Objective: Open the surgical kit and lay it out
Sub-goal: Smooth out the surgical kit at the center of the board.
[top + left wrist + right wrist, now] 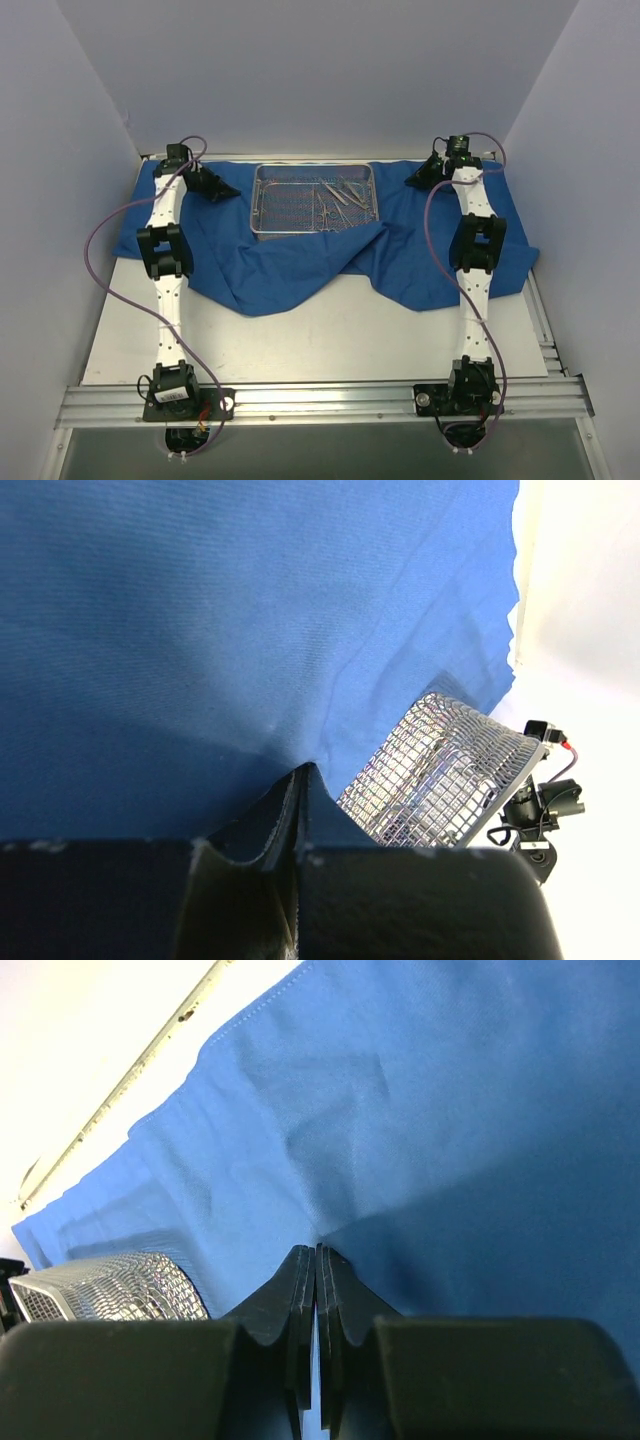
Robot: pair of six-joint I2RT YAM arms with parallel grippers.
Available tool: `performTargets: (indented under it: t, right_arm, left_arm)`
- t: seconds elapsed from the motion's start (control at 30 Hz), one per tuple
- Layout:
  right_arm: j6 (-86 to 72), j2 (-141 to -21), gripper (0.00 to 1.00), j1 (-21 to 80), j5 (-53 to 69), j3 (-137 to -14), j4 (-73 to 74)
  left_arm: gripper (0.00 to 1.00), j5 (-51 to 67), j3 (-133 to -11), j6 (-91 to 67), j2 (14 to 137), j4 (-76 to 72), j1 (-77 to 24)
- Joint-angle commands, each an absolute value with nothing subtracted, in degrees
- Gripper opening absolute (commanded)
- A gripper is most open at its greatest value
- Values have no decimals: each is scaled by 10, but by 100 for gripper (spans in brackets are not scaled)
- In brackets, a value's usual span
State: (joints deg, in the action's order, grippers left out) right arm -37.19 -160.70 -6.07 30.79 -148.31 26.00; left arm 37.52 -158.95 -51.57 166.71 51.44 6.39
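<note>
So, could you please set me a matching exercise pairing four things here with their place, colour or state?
1 cloth wrap
2 mesh tray
3 instruments
4 right fingers

A lying in the tray
B shut on the cloth, far right
C blue, spread under the tray
D silver, far centre

Pairs: 1-C, 2-D, 3-A, 4-B

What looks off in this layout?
The blue cloth isn't flat: its near edge is bunched, and a fold rides up against the near right corner of the mesh tray. The instruments lie jumbled at its right end. Nothing spilled or damaged.
</note>
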Motion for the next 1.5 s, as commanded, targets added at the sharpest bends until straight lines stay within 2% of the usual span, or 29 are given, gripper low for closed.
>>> performTargets:
  t: [0.0, 0.07, 0.13, 0.27, 0.53, 0.77, 1.0, 1.2, 1.37, 1.47]
  right_arm:
    - [-325, -1660, 0, -70, 230, -1448, 294]
    - [-321, -1615, 0, -64, 246, -1434, 257]
    - [-321, -1584, 0, -61, 253, -1434, 229]
    - [-336, -1487, 0, -72, 251, -1423, 239]
    - [-277, -1337, 0, -74, 165, -1216, 347]
    - [-230, -1234, 0, -66, 92, -1037, 348]
    - [-208, -1265, 0, -40, 59, -1010, 340]
    - [-223, -1331, 0, -20, 43, -1027, 327]
    - [-236, -1406, 0, -11, 21, -1089, 335]
    - [-242, -1454, 0, -13, 11, -1145, 351]
  left_arm:
    - [2, 284, -1598, -506, 1695, 505, 82]
    - [4, 268, -1586, -491, 1652, 486, 76]
    - [15, 252, -1534, -472, 1581, 457, 70]
    - [28, 197, -1440, -430, 1468, 445, 52]
    - [28, 108, -1333, -332, 1367, 527, 6]
    - [31, 39, -1311, -271, 1379, 600, -30]
    - [31, 35, -1295, -276, 1418, 627, -31]
    - [31, 46, -1371, -277, 1498, 666, -32]
    - [30, 75, -1460, -300, 1569, 687, -22]
    - [30, 112, -1471, -327, 1587, 668, -10]
